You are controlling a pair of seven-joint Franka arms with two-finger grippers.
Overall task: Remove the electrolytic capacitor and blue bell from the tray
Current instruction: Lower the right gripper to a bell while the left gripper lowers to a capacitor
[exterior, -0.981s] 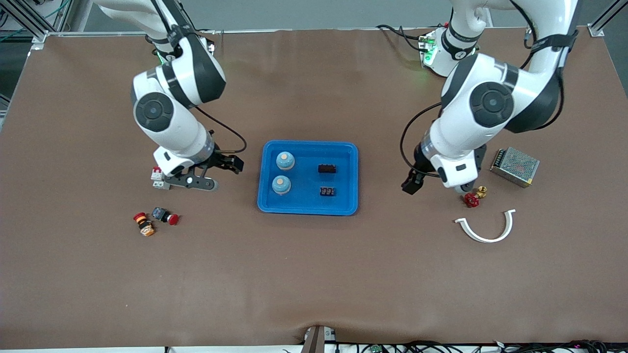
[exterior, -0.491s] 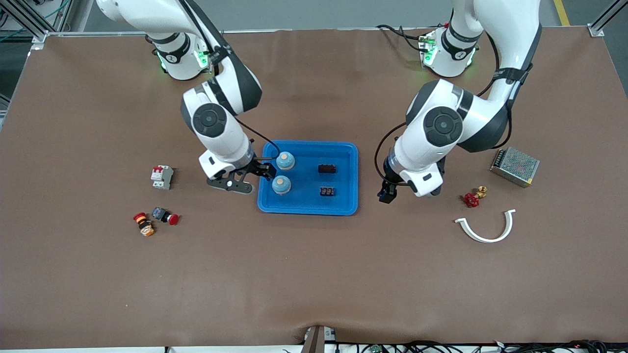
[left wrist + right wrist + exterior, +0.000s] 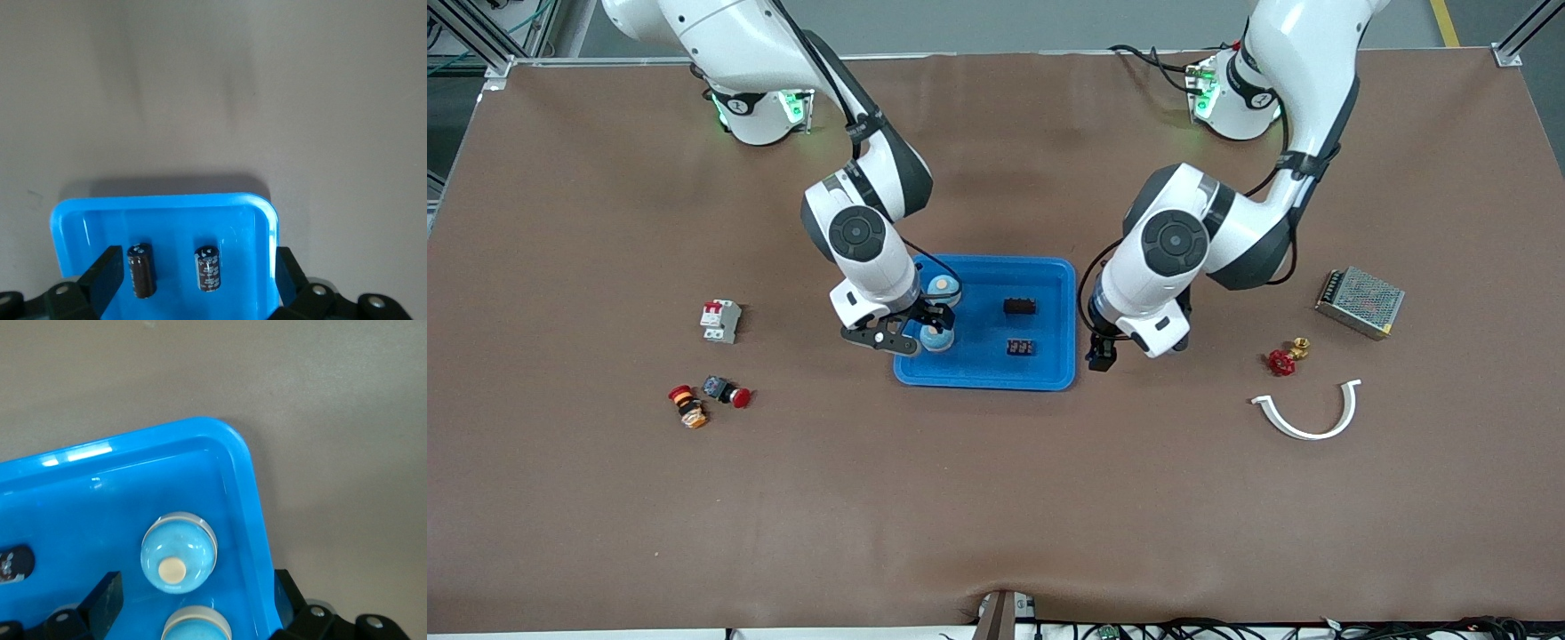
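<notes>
A blue tray (image 3: pixel 983 369) in the middle of the table holds two light-blue bells (image 3: pixel 943 289) (image 3: pixel 937 337) at the right arm's end and two dark capacitors (image 3: pixel 1019 307) (image 3: pixel 1020 347) at the left arm's end. My right gripper (image 3: pixel 927 322) hangs open over the bells. In the right wrist view, one bell (image 3: pixel 179 552) and part of the other (image 3: pixel 197 628) lie between its fingers (image 3: pixel 107 600). My left gripper (image 3: pixel 1100 354) is open over the tray's rim. In the left wrist view both capacitors (image 3: pixel 141 270) (image 3: pixel 207 268) show between its fingers (image 3: pixel 287 273).
A white circuit breaker (image 3: pixel 720 320) and two red push buttons (image 3: pixel 727 392) (image 3: pixel 687 404) lie toward the right arm's end. A metal mesh box (image 3: pixel 1360 302), a red valve (image 3: pixel 1283 359) and a white curved clip (image 3: pixel 1307 413) lie toward the left arm's end.
Both arms have swung in from the table's ends to the tray, the right from the circuit breaker, the left from the valve. Both grippers stayed open.
</notes>
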